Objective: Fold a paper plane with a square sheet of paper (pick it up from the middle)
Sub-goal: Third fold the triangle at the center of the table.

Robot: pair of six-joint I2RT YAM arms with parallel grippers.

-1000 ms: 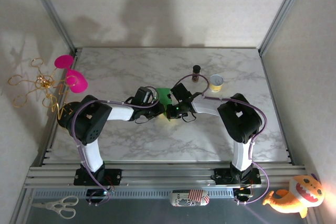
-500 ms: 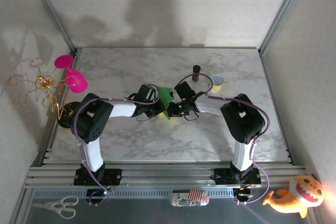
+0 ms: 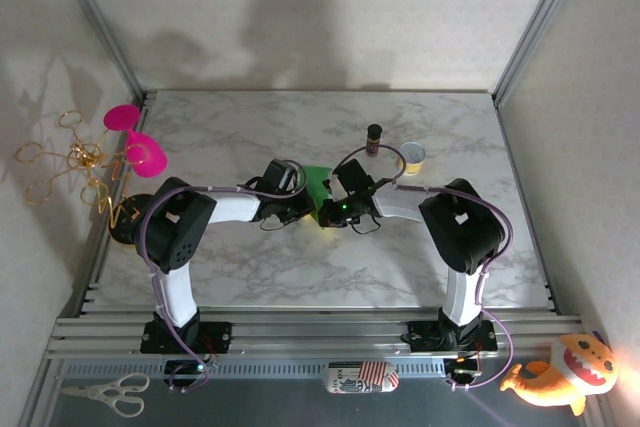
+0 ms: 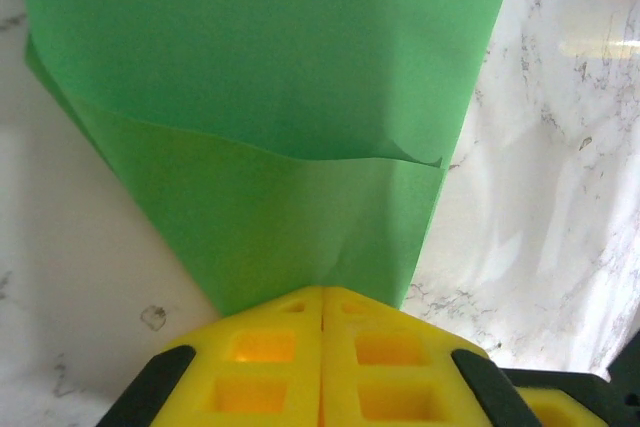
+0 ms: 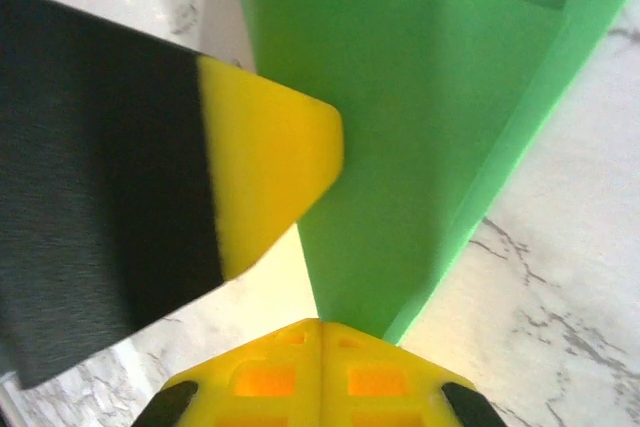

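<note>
Clearly mid-fold, nowhere near a finished dart yet. Sitting mid-table (image 3: 230, 137), just near-left of the small dark bottle (image 3: 374, 137) and the small tin can: sheet of paper (image 4: 280, 97), pinched from both sides. Clamped tight on its narrow end with the left gripper (image 4: 321, 297), fingers pressed together with green between them. Same story for the right gripper (image 5: 320, 325), closed on a tapering edge just beside the other claw. Shows at least one flap folded over, with a loose curling edge across the left wrist view and stacked layers in the right wrist view. Probably diagonal folds done, then; by guess, centre crease, wings and flattening left. Can't count creases, can't tell whether resting on the marble or lifted off it. Cut off at the far edge of both wrist views, tip buried between the pads, and from above mostly blocked by both wrists.
</note>
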